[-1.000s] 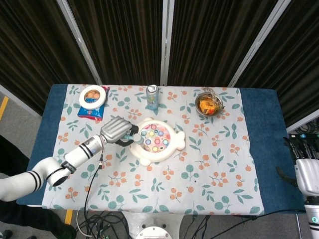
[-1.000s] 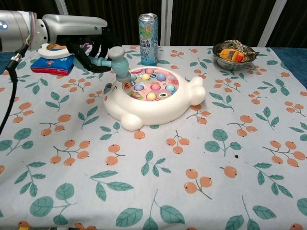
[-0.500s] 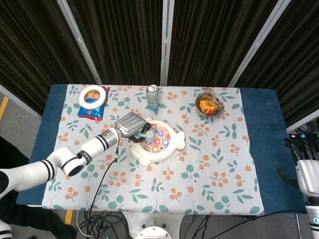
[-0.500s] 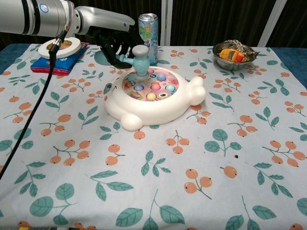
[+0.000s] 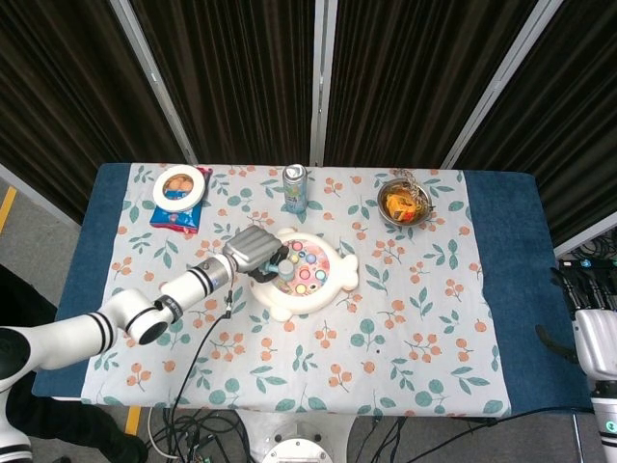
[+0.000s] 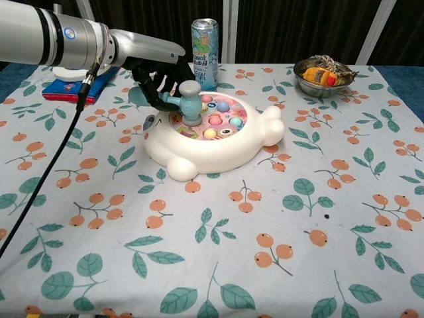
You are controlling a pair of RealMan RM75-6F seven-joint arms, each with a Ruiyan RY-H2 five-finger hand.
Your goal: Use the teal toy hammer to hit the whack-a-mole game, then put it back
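My left hand (image 6: 154, 78) (image 5: 254, 249) grips the handle of the teal toy hammer (image 6: 189, 101) (image 5: 286, 270). The hammer head stands on the coloured buttons at the near left of the whack-a-mole game (image 6: 218, 142) (image 5: 328, 285), a white animal-shaped toy in the middle of the table. My hand hovers over the toy's left edge. My right hand (image 5: 595, 340) hangs off the table's right side in the head view, holding nothing; its fingers are barely visible.
A drink can (image 6: 205, 45) stands just behind the toy. A metal bowl (image 6: 322, 75) with food is at the back right. At the back left a tape roll (image 5: 179, 185) lies on a blue packet (image 6: 73, 92). A black cable (image 6: 46, 155) trails from my left arm.
My left hand has carried the hammer rightward from beside the toy and lowered its head onto the buttons. The right hand has not moved.
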